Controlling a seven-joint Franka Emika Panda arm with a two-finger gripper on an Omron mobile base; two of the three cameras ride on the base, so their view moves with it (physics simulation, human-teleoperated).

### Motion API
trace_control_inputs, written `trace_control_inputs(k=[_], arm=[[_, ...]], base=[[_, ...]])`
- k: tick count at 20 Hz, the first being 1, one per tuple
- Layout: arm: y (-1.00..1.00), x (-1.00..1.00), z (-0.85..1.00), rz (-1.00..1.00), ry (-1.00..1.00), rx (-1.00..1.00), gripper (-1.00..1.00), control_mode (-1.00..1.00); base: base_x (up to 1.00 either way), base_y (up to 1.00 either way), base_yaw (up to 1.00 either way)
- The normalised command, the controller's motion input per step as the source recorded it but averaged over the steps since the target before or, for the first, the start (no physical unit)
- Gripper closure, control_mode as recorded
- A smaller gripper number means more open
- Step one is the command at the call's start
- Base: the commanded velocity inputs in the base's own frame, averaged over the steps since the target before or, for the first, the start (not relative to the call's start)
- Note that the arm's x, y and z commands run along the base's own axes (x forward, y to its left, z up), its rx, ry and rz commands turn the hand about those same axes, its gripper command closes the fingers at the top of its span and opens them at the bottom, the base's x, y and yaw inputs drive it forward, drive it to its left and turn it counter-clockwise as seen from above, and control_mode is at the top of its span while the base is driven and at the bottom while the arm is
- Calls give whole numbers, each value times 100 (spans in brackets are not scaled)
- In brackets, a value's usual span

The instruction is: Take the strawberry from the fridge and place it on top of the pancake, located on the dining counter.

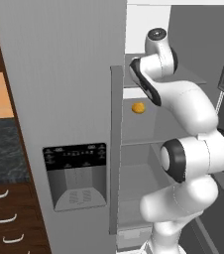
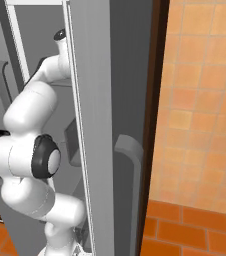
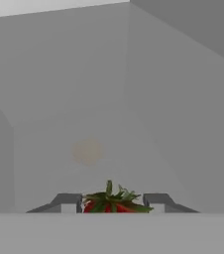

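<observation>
In the hand view the strawberry (image 3: 113, 204), dark red with green leaves, sits between my gripper's (image 3: 113, 202) two fingertips, which press against it on both sides, so the gripper is shut on it. Pale grey inner walls of the fridge (image 1: 74, 74) lie behind it. The left base view has my arm reaching into an upper shelf of the open right compartment, beside the closed door with the black dispenser panel (image 1: 75, 174); the hand itself is hidden behind the arm there. The pancake and the dining counter are out of view.
A small round orange-yellow fruit (image 1: 138, 107) lies on the shelf below the one my arm reaches into. The open fridge door (image 2: 97, 125) with its long handle (image 2: 131, 165) stands close on the arm's right. Dark wooden drawers (image 1: 10, 218) stand left of the fridge.
</observation>
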Motion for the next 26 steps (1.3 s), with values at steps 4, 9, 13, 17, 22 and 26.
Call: trace_control_inputs(k=[4, 9, 13, 17, 22, 26], arm=[[-6, -49, -21, -18, 0, 2, 100, -100], [4, -90, -4, -14, -5, 1, 100, -100], [4, -100, 10, -2, -1, 12, 100, -100], [31, -100, 0, 3, -4, 7, 100, -100], [41, -100, -31, 13, 0, 2, 100, -100], [2, -79, -76, 19, 4, 11, 100, -100]], base=[[0, 0, 0], [0, 0, 0], [0, 0, 0], [0, 0, 0], [0, 0, 0], [0, 0, 0]])
